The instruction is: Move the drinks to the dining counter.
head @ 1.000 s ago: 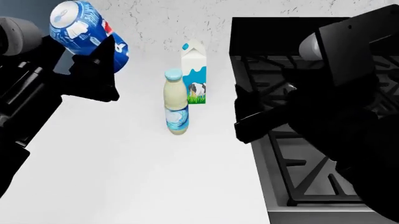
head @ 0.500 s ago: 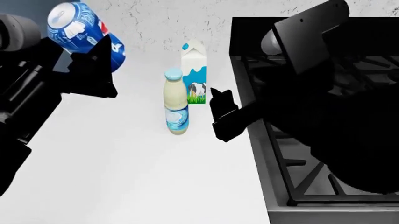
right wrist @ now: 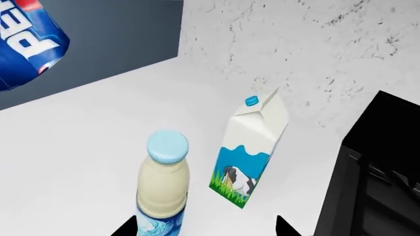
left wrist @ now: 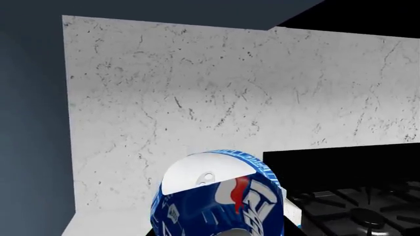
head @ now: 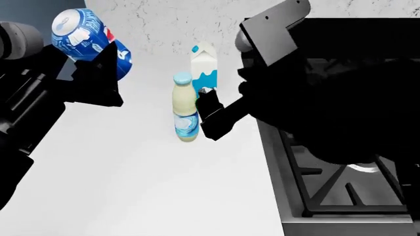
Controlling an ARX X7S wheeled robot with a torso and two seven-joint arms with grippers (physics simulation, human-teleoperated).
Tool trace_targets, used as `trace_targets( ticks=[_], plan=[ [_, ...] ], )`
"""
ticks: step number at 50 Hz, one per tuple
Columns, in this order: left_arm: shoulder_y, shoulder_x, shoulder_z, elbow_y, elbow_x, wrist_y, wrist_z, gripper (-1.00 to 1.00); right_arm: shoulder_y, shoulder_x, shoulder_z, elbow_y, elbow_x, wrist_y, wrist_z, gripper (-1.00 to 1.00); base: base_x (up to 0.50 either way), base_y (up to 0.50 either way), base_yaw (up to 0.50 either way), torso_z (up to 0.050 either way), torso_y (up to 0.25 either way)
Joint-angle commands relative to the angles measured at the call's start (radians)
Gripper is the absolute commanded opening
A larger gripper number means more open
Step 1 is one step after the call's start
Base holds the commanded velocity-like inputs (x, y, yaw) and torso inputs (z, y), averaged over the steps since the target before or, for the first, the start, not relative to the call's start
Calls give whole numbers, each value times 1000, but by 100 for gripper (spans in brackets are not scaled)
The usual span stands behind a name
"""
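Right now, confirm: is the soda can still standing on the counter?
No. The soda can is tilted, off the white counter, in the left gripper.

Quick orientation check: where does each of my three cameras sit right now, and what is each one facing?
Head: on the head, looking down the white counter; both arms show, left gripper holding the soda can.
Left wrist: by the left gripper, facing the marble wall past the can.
Right wrist: by the right gripper, facing bottle and milk carton.
Shared: can, stove.
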Motion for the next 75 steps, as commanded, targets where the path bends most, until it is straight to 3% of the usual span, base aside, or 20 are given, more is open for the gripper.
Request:
trace_targets(
  ticks=[1, 24, 57, 75],
  plan=[
    [11, -7, -9, 1, -6, 16, -3, -100, 17, -42, -41, 71, -121, -5, -124, 100, 0, 0, 0, 0, 0],
    [61, -23, -25, 14, 5, 43, 17, -100, 32, -111, -112, 150, -272, -74, -314, 100, 0, 0, 0, 0, 0],
    [80, -43, -30, 27, -8, 63, 10, -100, 3, -192, -218, 254, -389, -146, -460, 100, 0, 0, 0, 0, 0],
    [125, -65, -68, 46, -32, 79, 2, -100, -21, -174, -249, 338, -442, -176, -492, 100, 0, 0, 0, 0, 1]
  ],
)
